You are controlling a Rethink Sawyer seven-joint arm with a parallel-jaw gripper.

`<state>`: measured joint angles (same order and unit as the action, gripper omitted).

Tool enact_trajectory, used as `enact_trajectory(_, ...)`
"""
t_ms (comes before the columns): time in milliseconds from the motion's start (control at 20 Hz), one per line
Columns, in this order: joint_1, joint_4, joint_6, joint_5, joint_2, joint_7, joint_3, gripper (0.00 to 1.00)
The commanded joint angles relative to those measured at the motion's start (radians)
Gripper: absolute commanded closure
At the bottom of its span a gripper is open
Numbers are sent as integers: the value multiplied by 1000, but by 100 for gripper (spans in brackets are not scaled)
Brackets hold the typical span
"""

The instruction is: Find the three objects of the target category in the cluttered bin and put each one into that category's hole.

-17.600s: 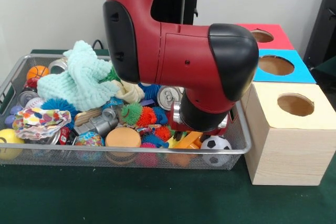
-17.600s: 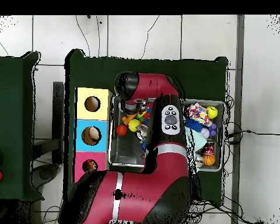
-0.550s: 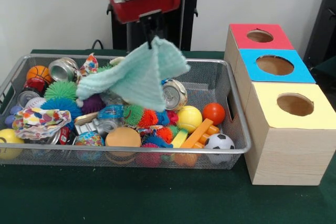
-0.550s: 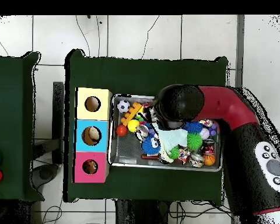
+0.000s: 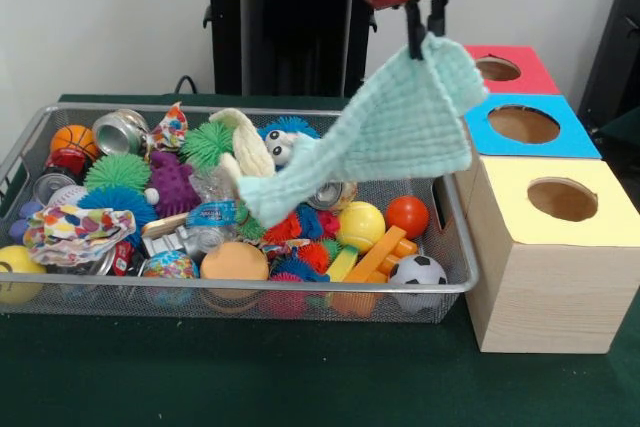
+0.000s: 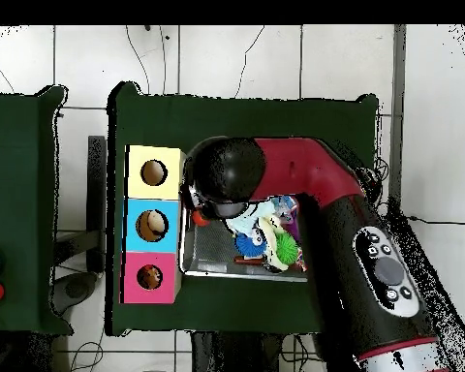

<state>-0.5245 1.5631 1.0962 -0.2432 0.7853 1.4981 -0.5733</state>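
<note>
Green-topped table (image 5: pixel 300 382) against a pale wall, black pedestal (image 5: pixel 280 32) at the far side. Silver wire-mesh bin (image 5: pixel 240 289) packed with spiky balls, cans and small toys. Gripper (image 5: pixel 424 25) up high above the bin's box-side end, black fingers (image 5: pixel 412 32) clamped on the top edge of the mint-green waffle-knit cloth (image 5: pixel 385 137). Cloth lifted, draped diagonally; upper corner beside the blue-faced box (image 5: pixel 532 127), lower tail trailing down over the clutter mid-bin. Cannot tell whether the tail touches anything. Polka-dot cloth (image 5: pixel 75 230) lying crumpled in the bin, at the front end away from the boxes. Cream cloth (image 5: pixel 243 147) in the bin toward the back rim, beside a green spiky ball (image 5: pixel 208 142). Yellow-faced box (image 5: pixel 550 257) nearest the camera, just beside the bin; round hole (image 5: pixel 562 200) in its top unobstructed. Red-faced box (image 5: pixel 505 69) farthest back. Overhead: red arm (image 6: pixel 357 252) sweeping across the bin, black wrist (image 6: pixel 225 174) covering the gripper, near the yellow box.
</note>
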Motion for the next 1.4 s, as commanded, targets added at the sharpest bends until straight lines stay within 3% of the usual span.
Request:
enact_trajectory(50,51,94,43,59,25,296,124,100)
enact_trajectory(450,86,90,11,86,16,266,177,100)
enact_trajectory(1400,95,135,-50,124,27,194,228,100)
